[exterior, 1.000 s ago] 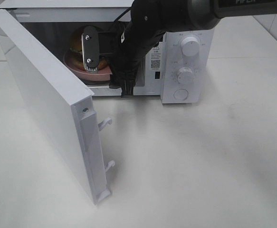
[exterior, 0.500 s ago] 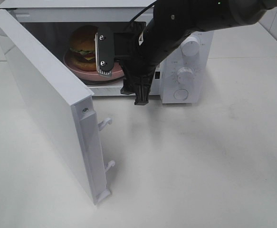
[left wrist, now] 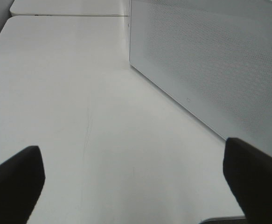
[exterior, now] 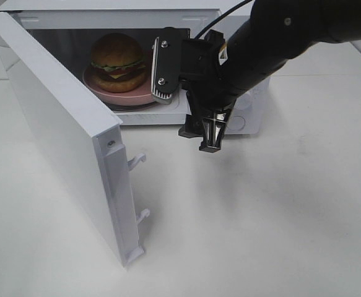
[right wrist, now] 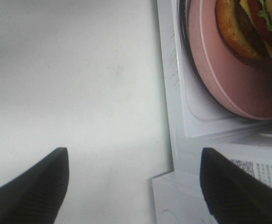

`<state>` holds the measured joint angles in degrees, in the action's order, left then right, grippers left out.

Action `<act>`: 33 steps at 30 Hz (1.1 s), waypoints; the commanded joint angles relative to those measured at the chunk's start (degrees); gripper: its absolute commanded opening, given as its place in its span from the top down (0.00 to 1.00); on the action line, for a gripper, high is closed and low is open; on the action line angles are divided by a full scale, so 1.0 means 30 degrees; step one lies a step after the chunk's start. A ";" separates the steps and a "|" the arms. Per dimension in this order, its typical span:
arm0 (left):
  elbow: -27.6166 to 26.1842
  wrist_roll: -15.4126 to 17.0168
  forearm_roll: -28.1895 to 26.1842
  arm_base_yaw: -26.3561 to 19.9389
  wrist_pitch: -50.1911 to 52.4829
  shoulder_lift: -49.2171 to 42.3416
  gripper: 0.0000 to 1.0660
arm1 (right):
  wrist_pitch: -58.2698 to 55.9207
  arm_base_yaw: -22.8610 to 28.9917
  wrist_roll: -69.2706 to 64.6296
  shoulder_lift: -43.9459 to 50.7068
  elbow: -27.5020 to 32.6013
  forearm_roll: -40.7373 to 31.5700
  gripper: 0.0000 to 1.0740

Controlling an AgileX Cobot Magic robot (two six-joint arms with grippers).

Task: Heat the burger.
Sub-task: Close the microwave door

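- Looking from the high view: the burger (exterior: 118,55) sits upright on a pink plate (exterior: 115,94) inside the microwave (exterior: 106,6), which stands at the desk's (exterior: 260,216) far edge.
- The door (exterior: 56,136) stands wide open. Its long axis runs from the hinge at the far left out toward the near edge, and 2 latch hooks (exterior: 138,159) show on its free end.
- The right claw (exterior: 200,139) hangs in front of the control side, tips down and clear of the plate. The burger lies behind it and to its left. The left arm is out of this view.
- Left wrist: the left claw (left wrist: 132,147) has its 2 fingers wide apart with nothing between them. It is low over bare desk, beside a perforated white panel (left wrist: 210,60), probably the door's outer face.
- Right wrist: the right claw (right wrist: 133,156) is spread and empty, over the desk just outside the microwave's sill. The plate and burger lie beyond it, inside.
- Judgement: the burger is loaded, so shutting the door comes next. The left claw looks nearer the door, on the side to push from.
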<state>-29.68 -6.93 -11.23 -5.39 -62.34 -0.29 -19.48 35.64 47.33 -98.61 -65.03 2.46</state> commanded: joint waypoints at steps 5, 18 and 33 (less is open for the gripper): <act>0.0019 0.0000 0.0000 0.0115 0.0286 -0.0325 0.09 | -0.0382 -0.0115 -0.3094 0.2922 0.2578 0.0477 0.29; 0.0019 0.0000 0.0000 0.0115 0.0286 -0.0325 0.09 | -0.3667 -0.0115 -1.1402 0.7639 0.5615 0.0497 0.30; 0.0019 0.0000 0.0000 0.0115 0.0286 -0.0325 0.09 | -1.1039 -0.0115 -1.6654 1.1211 0.5615 0.0458 0.30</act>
<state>-29.68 -6.93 -11.23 -5.39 -62.34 -0.29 -49.56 35.64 -0.63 -67.49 -48.41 3.90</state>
